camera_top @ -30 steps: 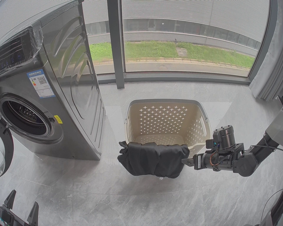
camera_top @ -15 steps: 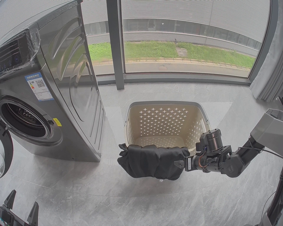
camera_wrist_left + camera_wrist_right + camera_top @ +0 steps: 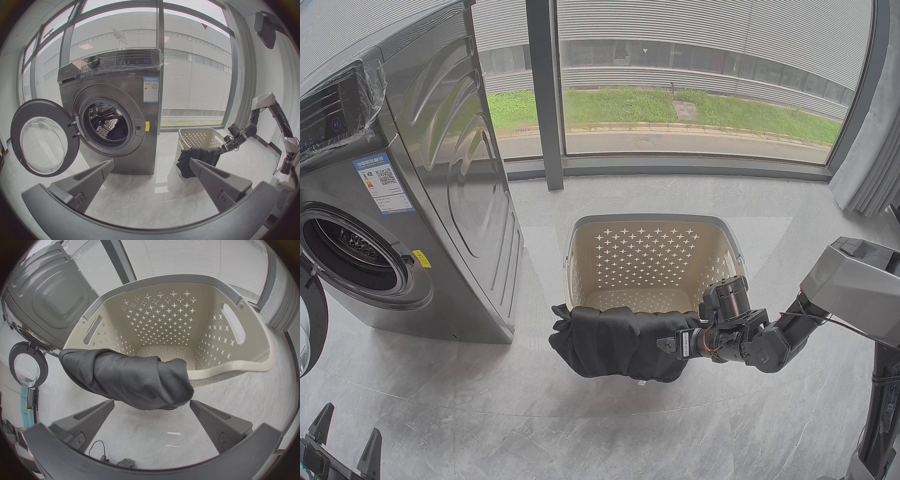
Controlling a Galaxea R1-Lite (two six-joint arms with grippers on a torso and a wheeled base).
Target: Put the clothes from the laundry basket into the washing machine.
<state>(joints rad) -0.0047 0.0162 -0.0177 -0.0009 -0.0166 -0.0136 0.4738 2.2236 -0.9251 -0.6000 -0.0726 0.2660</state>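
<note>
Basket: cream laundry basket (image 3: 650,218) on the grey floor (image 3: 487,400), just beside the washing machine (image 3: 444,187), with the big window (image 3: 700,81) behind it.
Clothing: here it is, one dark garment (image 3: 615,340) slung over the basket's near rim. Most of it hangs down the outside wall, and a little folds over inside.
Right jaws: spread wide open and gripping nothing. The right arm (image 3: 775,344) is stretched out low, bringing them right up against the garment's right end. From the wrist, the lower bulge of the cloth (image 3: 131,380) sits between the two tips and is not pinched. I can't tell whether a tip actually touches the fabric.
Left jaws: open too and holding nothing, raised well above the floor and well apart from the basket, pointing towards the machine's front.
Machine: the round door (image 3: 43,137) is swung wide open, the drum (image 3: 107,123) is in plain sight, and something dark lies inside it.
Far corner: a pale curtain (image 3: 872,144) hangs at the right edge of the window.
</note>
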